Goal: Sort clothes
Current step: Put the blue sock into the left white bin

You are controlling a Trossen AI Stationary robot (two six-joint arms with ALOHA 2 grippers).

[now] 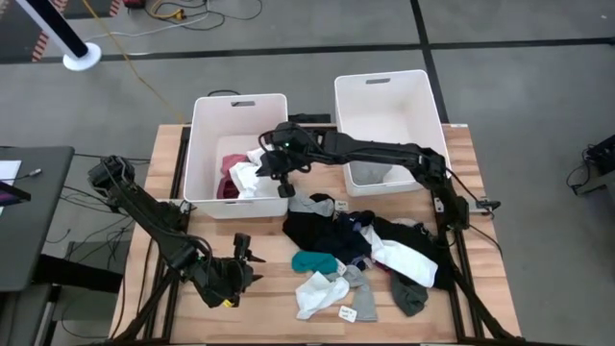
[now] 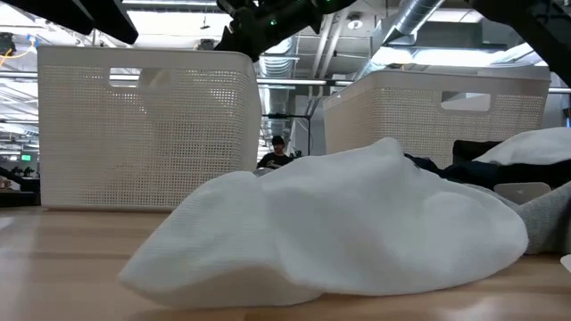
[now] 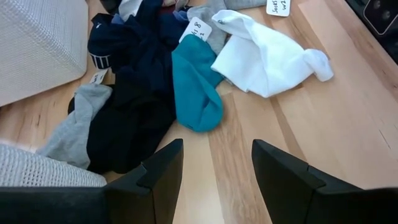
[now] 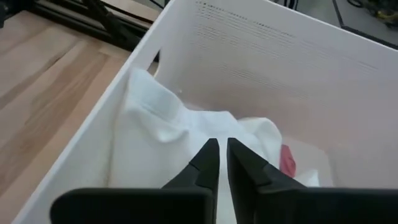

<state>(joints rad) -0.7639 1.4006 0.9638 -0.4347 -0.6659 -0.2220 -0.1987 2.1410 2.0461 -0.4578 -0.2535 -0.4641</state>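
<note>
On a pale wooden surface (image 1: 144, 288), the left end effector (image 1: 242, 261) waits near the front edge, fingers spread and empty. Unsorted clothes (image 1: 360, 255) lie heaped toward the front right. Beyond, the right end effector (image 4: 217, 163), fingers nearly pressed together on a white cloth, hangs over the left bin (image 1: 207, 159), where white and maroon pieces lie. A second bin (image 1: 423, 115) stands at the back edge. Farther off, a person sits in a workshop.

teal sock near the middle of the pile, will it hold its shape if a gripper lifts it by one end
Probably not. The teal sock lies flat and creased on the table, so it would likely droop from the pinch point. It looks thin, so probably light. One edge sits against the dark clothes, so it might drag them a little.
</note>
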